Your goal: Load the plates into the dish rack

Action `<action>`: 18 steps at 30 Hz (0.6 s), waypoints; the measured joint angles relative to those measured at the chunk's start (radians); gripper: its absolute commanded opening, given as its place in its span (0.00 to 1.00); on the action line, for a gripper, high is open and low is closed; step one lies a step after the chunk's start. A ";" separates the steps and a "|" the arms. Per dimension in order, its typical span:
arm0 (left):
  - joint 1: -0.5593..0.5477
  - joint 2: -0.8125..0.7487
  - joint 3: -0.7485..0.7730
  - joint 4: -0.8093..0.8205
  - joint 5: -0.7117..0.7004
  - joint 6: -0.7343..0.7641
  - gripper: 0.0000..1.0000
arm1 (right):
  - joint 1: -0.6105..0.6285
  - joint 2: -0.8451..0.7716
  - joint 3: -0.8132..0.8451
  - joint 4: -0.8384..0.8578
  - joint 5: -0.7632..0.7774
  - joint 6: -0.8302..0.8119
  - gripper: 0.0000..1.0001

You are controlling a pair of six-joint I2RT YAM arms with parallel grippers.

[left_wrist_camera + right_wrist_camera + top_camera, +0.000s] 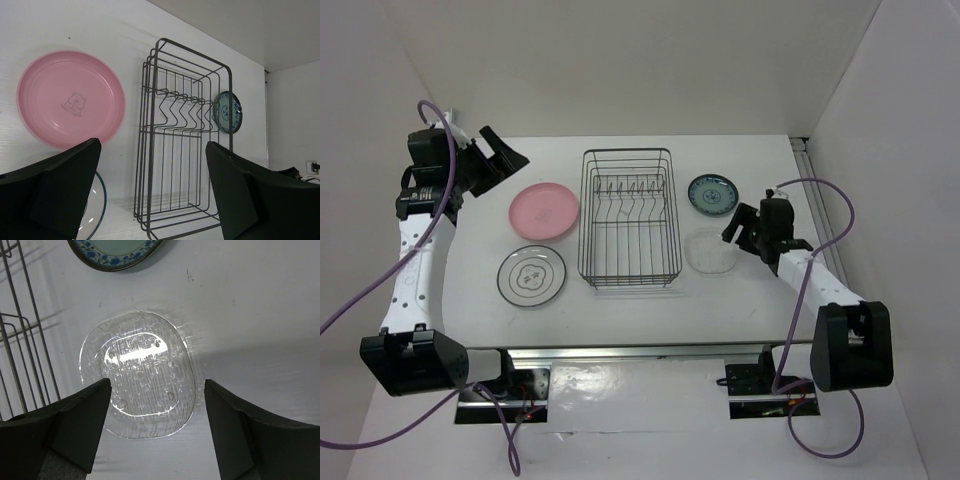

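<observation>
The black wire dish rack point(627, 216) stands empty in the table's middle, also in the left wrist view point(182, 140). The pink plate point(544, 210) point(70, 97) and the white dark-rimmed plate point(531, 275) point(97, 200) lie left of it. The teal patterned plate point(713, 193) point(228, 112) point(116, 251) and the clear glass plate point(710, 250) point(137, 375) lie right of it. My left gripper point(500, 155) point(152, 195) is open and empty, high at the far left. My right gripper point(742, 228) point(156, 410) is open, hovering just over the glass plate's right edge.
White walls enclose the table point(650, 300) at the back and sides. A metal rail point(807, 170) runs along the right edge. Purple cables point(840, 220) trail from both arms.
</observation>
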 measured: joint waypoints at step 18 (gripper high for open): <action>-0.001 0.012 -0.001 0.016 0.009 -0.002 1.00 | -0.028 0.092 -0.077 0.027 0.024 -0.001 0.78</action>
